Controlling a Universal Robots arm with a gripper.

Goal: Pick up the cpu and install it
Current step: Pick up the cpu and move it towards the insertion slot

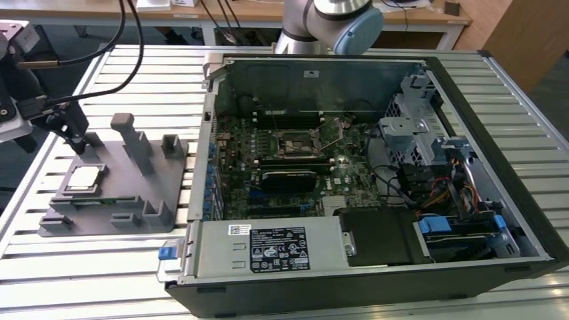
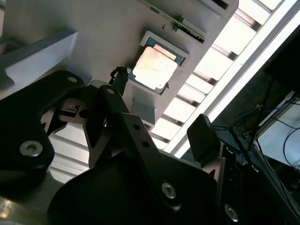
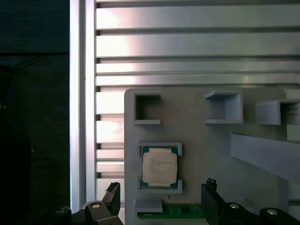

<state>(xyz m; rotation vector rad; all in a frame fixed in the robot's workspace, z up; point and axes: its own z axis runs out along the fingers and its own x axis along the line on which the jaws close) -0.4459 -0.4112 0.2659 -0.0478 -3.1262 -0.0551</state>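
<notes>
The cpu [image 1: 84, 177] is a small square chip with a silvery top, lying flat in a recess of the grey fixture [image 1: 133, 200] at the exterior view's left. In both wrist views the cpu [image 3: 159, 167] [image 2: 154, 67] rests in its framed pocket. My gripper [image 1: 82, 143] hovers just above the fixture, close to the chip. Its fingers [image 3: 112, 193] stand wide apart, so the gripper [image 3: 160, 190] [image 2: 161, 108] is open and holds nothing. The black socket [image 1: 298, 141] with its metal frame sits mid-motherboard inside the open computer case [image 1: 498, 220].
The fixture carries upright grey posts [image 1: 133, 143] and square pockets [image 3: 147, 108]. A green circuit strip [image 3: 180, 211] lies beside the chip's pocket. The slatted aluminium table [image 1: 89, 273] ends near the fixture's outer side. The arm's base [image 1: 329, 27] stands behind the case.
</notes>
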